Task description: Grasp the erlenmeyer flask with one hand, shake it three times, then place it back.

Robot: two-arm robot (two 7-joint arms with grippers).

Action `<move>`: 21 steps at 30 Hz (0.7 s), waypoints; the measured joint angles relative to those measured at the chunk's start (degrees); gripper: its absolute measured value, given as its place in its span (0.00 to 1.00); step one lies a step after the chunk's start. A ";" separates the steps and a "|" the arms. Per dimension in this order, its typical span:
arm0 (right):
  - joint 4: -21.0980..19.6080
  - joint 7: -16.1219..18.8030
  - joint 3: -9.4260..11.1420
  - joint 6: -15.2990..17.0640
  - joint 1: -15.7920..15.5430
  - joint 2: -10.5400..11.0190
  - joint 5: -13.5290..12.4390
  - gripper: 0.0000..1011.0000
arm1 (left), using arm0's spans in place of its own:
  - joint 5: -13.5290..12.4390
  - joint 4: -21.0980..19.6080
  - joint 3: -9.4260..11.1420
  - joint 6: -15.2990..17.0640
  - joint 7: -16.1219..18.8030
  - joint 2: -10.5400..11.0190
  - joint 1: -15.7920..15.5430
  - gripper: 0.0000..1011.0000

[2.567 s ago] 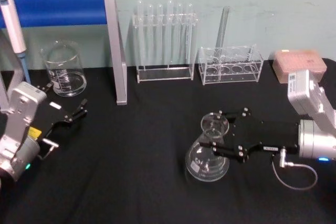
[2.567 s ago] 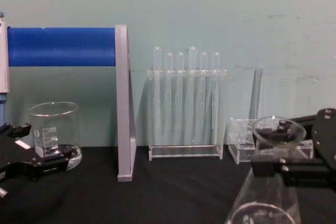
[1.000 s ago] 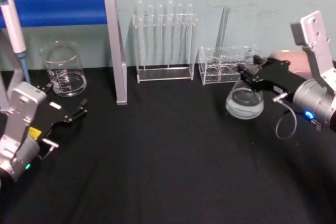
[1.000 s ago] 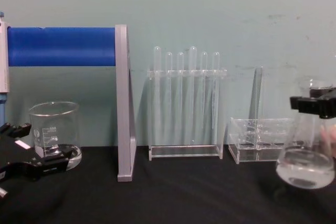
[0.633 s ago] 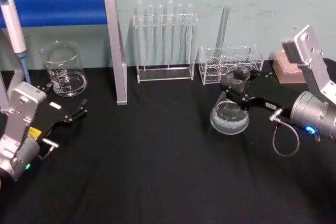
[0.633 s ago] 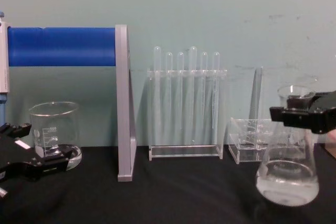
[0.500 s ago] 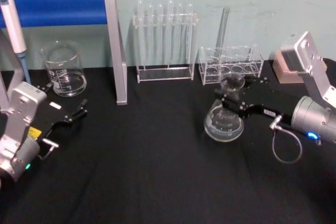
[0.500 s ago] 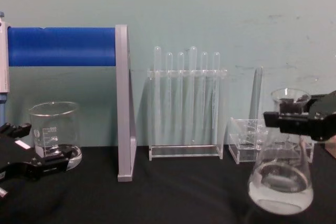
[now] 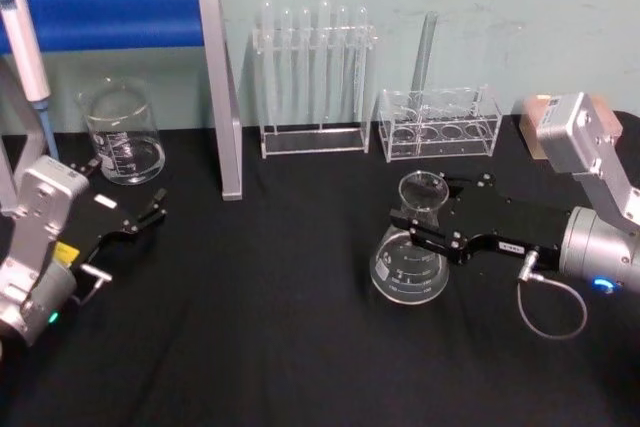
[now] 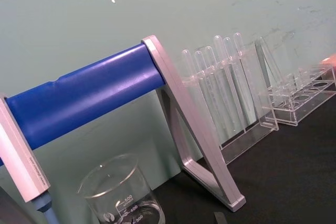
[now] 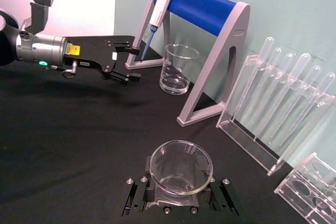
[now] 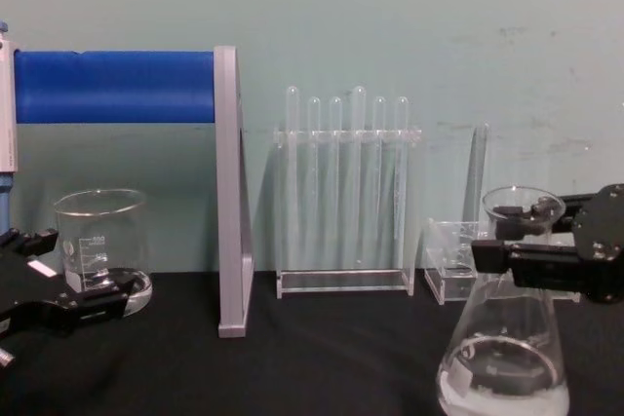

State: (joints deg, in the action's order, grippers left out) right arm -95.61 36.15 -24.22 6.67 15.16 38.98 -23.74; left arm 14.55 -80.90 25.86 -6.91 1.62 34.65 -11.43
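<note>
The erlenmeyer flask has dropped lower and nearer than half a second ago, just before the clear rack. It stands upright, mouth up, with the right gripper clamped on its neck. The left gripper sits parked near the beaker, jaws apart.

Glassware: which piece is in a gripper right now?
The erlenmeyer flask, the conical one, with its neck clamped by the right gripper. The straight-sided beaker stands free at far left, and the test tubes stand racked at the back.
</note>
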 joint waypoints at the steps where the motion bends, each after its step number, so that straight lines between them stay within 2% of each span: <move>1: 0.01 0.00 -0.09 -0.03 0.05 0.03 -0.09 0.45 | 0.00 0.00 0.00 0.00 0.00 0.00 0.00 0.99; 13: 0.81 -0.71 -1.10 -0.21 0.92 0.16 -0.86 0.45 | 0.00 0.00 0.00 0.00 0.00 0.00 0.00 0.99; 21: 2.69 -0.62 -2.10 -0.54 1.89 -0.58 -1.13 0.45 | 0.00 0.00 0.00 0.00 0.00 0.00 0.00 0.99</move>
State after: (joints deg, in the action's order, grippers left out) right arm -92.92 35.53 -26.32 6.13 17.05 38.40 -24.86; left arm 14.55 -80.90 25.87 -6.91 1.62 34.65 -11.43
